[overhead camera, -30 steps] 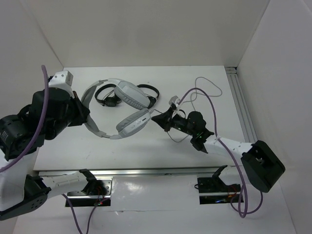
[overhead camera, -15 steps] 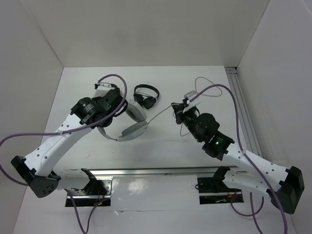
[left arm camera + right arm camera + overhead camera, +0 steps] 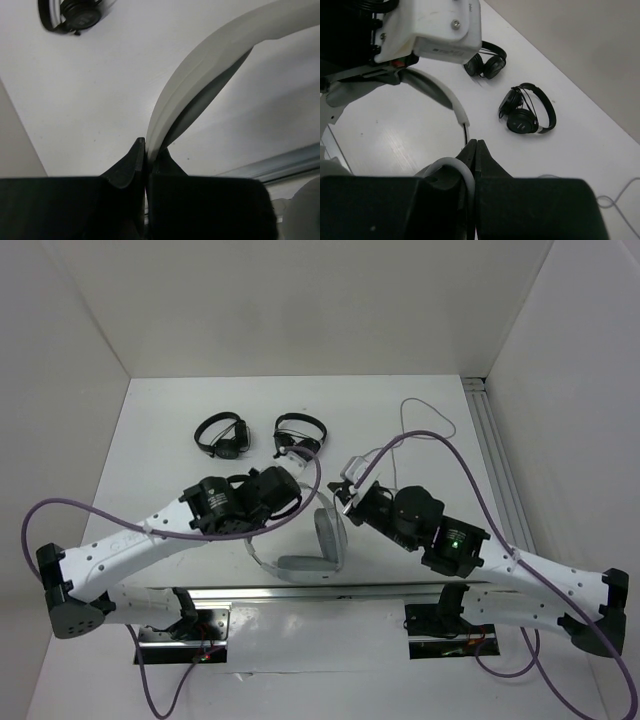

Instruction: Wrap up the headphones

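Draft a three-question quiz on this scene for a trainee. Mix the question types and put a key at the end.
1. True or false: the left gripper is shut on the headband of the white headphones.
2. How many small black headphones lie on the table?
3. Seen from above, the black pairs lie: A) nearer the arm bases than the white set; B) farther back than it; C) on top of it.

Key: 1 true; 2 two; 3 B.
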You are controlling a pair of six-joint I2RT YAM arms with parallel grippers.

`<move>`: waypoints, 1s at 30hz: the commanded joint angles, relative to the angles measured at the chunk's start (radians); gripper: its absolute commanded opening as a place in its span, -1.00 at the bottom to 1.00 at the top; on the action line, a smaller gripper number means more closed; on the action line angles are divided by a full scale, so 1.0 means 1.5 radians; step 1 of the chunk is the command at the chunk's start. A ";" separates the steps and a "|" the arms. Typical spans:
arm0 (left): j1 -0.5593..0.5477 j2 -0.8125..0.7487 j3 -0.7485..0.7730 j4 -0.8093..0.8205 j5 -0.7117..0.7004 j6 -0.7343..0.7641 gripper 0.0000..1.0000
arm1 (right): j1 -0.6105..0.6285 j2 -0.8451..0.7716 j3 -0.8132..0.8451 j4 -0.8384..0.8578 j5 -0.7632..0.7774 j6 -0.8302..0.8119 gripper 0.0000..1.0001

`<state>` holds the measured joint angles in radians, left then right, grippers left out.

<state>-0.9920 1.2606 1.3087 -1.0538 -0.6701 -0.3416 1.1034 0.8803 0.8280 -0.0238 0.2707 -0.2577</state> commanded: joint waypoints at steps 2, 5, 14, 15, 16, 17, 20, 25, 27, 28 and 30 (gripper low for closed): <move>-0.054 -0.064 -0.009 0.067 0.070 0.099 -1.00 | 0.003 -0.045 0.010 0.050 -0.012 -0.020 -0.87; -0.098 -0.085 -0.015 0.074 0.103 0.123 -1.00 | 0.003 -0.019 0.024 0.041 -0.006 -0.027 -0.87; -0.180 -0.076 -0.022 0.061 0.124 0.137 -1.00 | 0.003 0.022 0.030 0.041 0.013 -0.033 -0.87; -0.180 -0.076 -0.022 0.061 0.124 0.137 -1.00 | 0.003 0.030 0.030 0.041 0.022 -0.033 -0.87; -0.186 -0.076 -0.022 0.061 0.124 0.137 -1.00 | 0.003 0.036 0.030 0.041 0.030 -0.033 -0.87; -0.193 -0.085 -0.022 0.061 0.124 0.137 -1.00 | 0.003 0.036 0.030 0.041 0.046 -0.033 -0.87; -0.193 -0.119 -0.015 0.069 0.157 0.153 -1.00 | 0.003 0.050 0.023 0.041 0.063 -0.039 -0.89; -0.193 -0.163 -0.002 0.085 0.179 0.168 -1.00 | -0.022 0.064 0.017 0.048 0.054 -0.033 -0.92; -0.193 -0.173 -0.002 0.085 0.171 0.168 -1.00 | -0.036 0.070 0.010 0.054 0.023 -0.033 -0.92; -0.193 -0.183 0.004 0.085 0.171 0.175 -1.00 | -0.051 0.070 0.009 0.054 0.010 -0.027 -0.92; -0.193 -0.197 0.004 0.111 0.183 0.175 -1.00 | -0.067 0.077 0.009 0.054 -0.045 -0.019 -0.92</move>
<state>-1.2499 1.0039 1.2808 -0.9554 -0.5373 -0.1257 1.0550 0.9852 0.8253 -0.0387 0.2314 -0.3046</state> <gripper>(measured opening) 0.108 0.048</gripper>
